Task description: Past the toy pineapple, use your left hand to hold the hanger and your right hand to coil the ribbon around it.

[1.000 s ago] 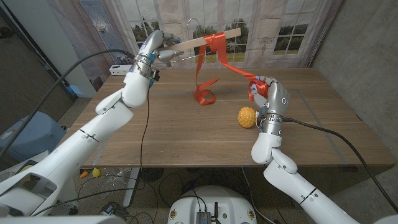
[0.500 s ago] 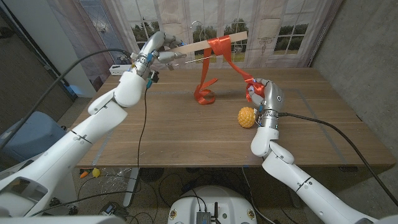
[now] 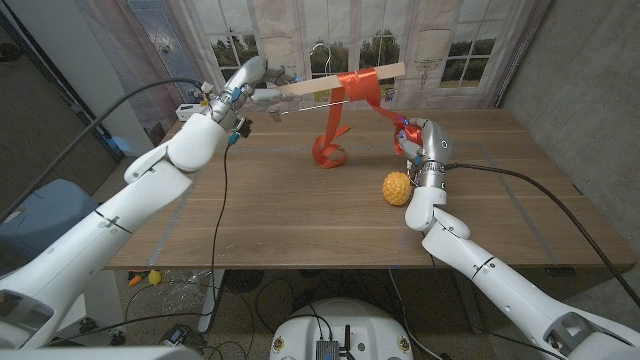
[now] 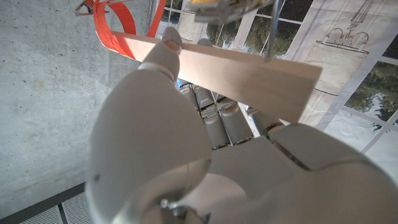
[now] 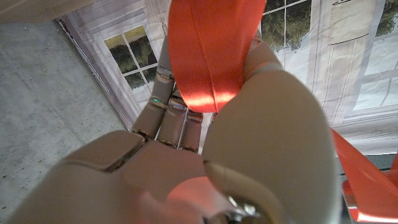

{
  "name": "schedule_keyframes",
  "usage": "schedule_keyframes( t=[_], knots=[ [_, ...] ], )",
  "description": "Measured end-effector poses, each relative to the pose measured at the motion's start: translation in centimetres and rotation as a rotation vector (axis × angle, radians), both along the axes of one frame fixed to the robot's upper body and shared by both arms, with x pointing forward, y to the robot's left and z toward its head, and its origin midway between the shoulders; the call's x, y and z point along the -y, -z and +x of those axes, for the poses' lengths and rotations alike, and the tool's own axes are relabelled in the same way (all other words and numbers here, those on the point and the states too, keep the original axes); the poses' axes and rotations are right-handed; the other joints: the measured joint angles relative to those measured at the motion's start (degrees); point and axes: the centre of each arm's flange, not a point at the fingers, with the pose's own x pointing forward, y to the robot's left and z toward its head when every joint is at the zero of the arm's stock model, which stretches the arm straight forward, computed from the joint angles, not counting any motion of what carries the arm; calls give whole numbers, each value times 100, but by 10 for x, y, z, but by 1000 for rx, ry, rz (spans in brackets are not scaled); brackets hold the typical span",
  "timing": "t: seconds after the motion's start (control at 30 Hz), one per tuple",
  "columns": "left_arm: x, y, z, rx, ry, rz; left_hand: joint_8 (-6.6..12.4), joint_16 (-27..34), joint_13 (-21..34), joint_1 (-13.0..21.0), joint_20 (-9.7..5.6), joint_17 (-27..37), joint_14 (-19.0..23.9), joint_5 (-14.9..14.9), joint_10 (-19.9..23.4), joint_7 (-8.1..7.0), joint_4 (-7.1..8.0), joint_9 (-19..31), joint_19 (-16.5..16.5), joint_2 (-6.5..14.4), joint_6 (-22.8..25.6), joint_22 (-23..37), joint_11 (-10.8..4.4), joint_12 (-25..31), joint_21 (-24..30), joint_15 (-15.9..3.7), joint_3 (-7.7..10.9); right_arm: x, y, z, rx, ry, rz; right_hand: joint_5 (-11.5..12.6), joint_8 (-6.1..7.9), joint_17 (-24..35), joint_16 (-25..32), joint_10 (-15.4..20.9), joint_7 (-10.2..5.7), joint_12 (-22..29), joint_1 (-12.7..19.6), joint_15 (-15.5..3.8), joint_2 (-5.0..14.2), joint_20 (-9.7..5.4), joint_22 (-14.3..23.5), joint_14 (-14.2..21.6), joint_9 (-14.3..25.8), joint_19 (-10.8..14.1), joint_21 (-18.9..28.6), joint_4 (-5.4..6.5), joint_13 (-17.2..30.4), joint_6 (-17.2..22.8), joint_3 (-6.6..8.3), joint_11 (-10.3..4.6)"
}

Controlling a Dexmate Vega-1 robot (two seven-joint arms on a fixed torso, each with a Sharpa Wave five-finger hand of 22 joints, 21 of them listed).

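In the head view the left hand (image 3: pixel 262 78) is raised over the counter's (image 3: pixel 300 220) far left corner, gripping one end of the wooden hanger (image 3: pixel 335 80), which is held tilted in the air, its right end higher, above the far edge. The orange ribbon (image 3: pixel 358 86) is wound around the bar near its middle; one strand drops to a loose coil lying on the counter toward the far edge, another slants down to the right hand (image 3: pixel 418 140), raised just beyond the toy pineapple (image 3: pixel 398 188).

The left wrist view brings what the head view cannot: the fingers (image 4: pixel 217 121) curled under the flat wooden bar (image 4: pixel 236 71) and the thumb pressed on its top face, with ribbon loops (image 4: pixel 118 31) at the bar's other end. The right wrist view shows the ribbon (image 5: pixel 208 50) pinched between the thumb and fingers of that hand (image 5: pixel 205 149).

No writing can be read anywhere. Behind the counter hangs a backdrop (image 3: pixel 450 45) printed with windows and trees; a small white box (image 3: pixel 190 110) sits at the far left corner, and a black cable (image 3: pixel 225 190) hangs down from the left arm.
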Motion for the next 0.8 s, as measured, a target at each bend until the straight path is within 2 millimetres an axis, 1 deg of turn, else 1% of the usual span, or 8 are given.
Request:
schedule_keyframes(
  t=[0.13, 0.17, 0.23, 0.27, 0.37, 0.4, 0.67, 0.8],
  knots=[
    [-3, 1, -3, -6, -4, 15, -3, -1, 0, 0, -31, 0, 0, -10, 0, 5, 0, 1, -31, 0, -5, 0, 0, 0, 0, 0, 0, 0, -3, 4, -14, -7, -6, 0, 0, 6, -1, 31, 0, -19, 0, -1, 0, 0, -21, 18, 0, 0, 0, 0, 1, 0, 0, -7],
    [-3, 3, -2, -29, 10, 19, -3, -1, 0, 0, -31, 0, 0, -10, 0, 3, 0, 1, -31, 0, -3, 0, 0, 0, 0, 0, 0, 0, -13, 9, -4, 0, -17, 0, 0, 12, -7, 31, 0, -20, 0, 0, 0, 0, -21, 18, 0, 0, 19, 0, 1, 0, 0, -7],
    [-5, 4, -4, -28, 2, 26, -8, -28, 0, 0, -31, 1, 0, -11, 0, -5, 0, 2, -31, 0, 5, 0, 0, 0, 0, 0, 0, 0, -13, 9, -10, -4, -20, 0, -1, 24, -12, 31, 0, -21, 0, 0, 0, 0, -20, 18, 0, 0, 39, 0, 2, 0, 0, -7],
    [-5, 6, -3, -55, 18, 28, -9, -29, 0, 0, -31, 10, 0, -11, 0, -5, 0, 2, -31, 0, 5, 0, 0, 0, 0, 0, 0, 0, -25, 14, 2, 2, -32, 0, -1, 24, -12, 31, 0, -22, 0, 0, 0, 0, -20, 18, 0, 0, 39, -1, 2, 0, 0, -7],
    [-8, 8, -5, -56, 8, 39, -15, -32, 0, 0, -31, 23, 0, -14, 0, -5, 0, 2, -31, 0, 5, 0, 0, 0, 45, 0, 0, -1, -25, 14, -5, -6, -37, 0, -2, 25, -13, 31, 0, -24, 0, 0, 0, 0, -20, 18, -1, 0, 40, -1, 2, 0, -1, -7],
    [-9, 10, -4, -86, 26, 41, -22, -32, 0, 0, -31, 23, 0, -14, 0, -5, 0, 2, -31, 0, 5, 0, 0, 0, 45, 0, 0, 0, -43, 18, 18, 0, -51, 0, -3, 25, -16, 31, 0, -25, 0, 0, 0, 8, -31, 18, -1, -32, 40, -1, 2, 0, -1, -7],
    [-15, 18, -7, -121, 26, 57, -52, -33, 9, 0, -31, 23, 0, -21, 0, -4, 0, 4, -31, 0, 4, 0, 0, 0, 45, 0, 0, 1, -64, 20, 23, -16, -74, -3, -18, 25, -22, 31, 1, -46, 0, 0, 0, 17, -46, 19, -1, -43, 89, -2, 3, 0, -2, -8],
    [-18, 22, -8, -147, 31, 63, -57, -33, 25, 0, -8, 22, 0, 3, 0, -4, 0, 33, -54, 0, 4, 0, 0, 0, 45, 0, 0, 3, -82, 15, 41, -25, -93, -4, -19, 25, -23, 31, 1, -55, 0, 0, 0, 18, -46, 19, -1, -41, 89, -3, 5, 1, -3, -8]
  ],
)
